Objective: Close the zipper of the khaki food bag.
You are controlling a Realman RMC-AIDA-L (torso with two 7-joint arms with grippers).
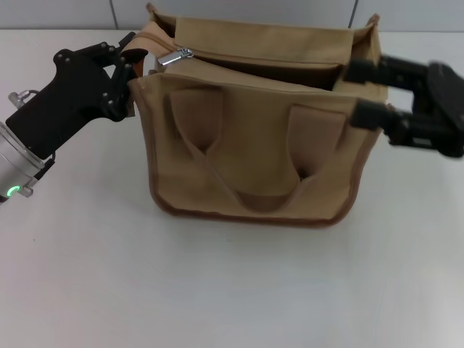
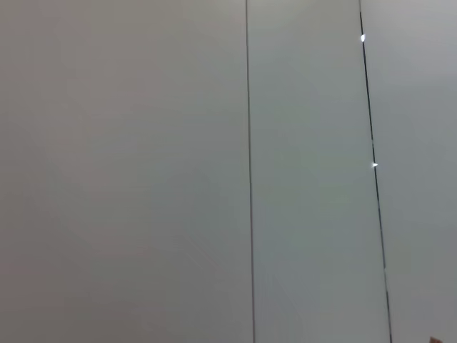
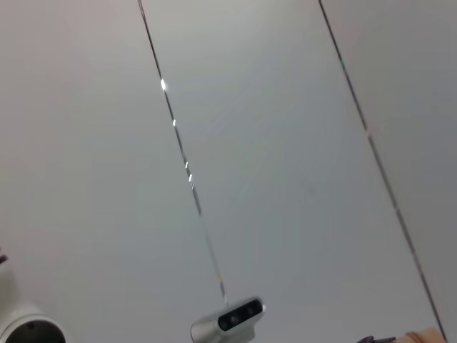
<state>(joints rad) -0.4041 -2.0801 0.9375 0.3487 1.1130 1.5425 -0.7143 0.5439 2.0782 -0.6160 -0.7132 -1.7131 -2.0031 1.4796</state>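
The khaki food bag (image 1: 254,145) stands upright on the white table in the middle of the head view, with its handles hanging down its front. Its top gapes open. The zipper's silver pull (image 1: 176,56) sits at the bag's left end. My left gripper (image 1: 129,71) is pressed against the bag's left end, just beside the pull. My right gripper (image 1: 366,92) is open, moving at the bag's right end, with nothing between its fingers. Both wrist views show mostly wall panels.
The white table (image 1: 217,290) spreads out in front of the bag and to both sides. A tiled wall (image 1: 239,11) rises close behind it. A small grey camera (image 3: 228,320) shows in the right wrist view.
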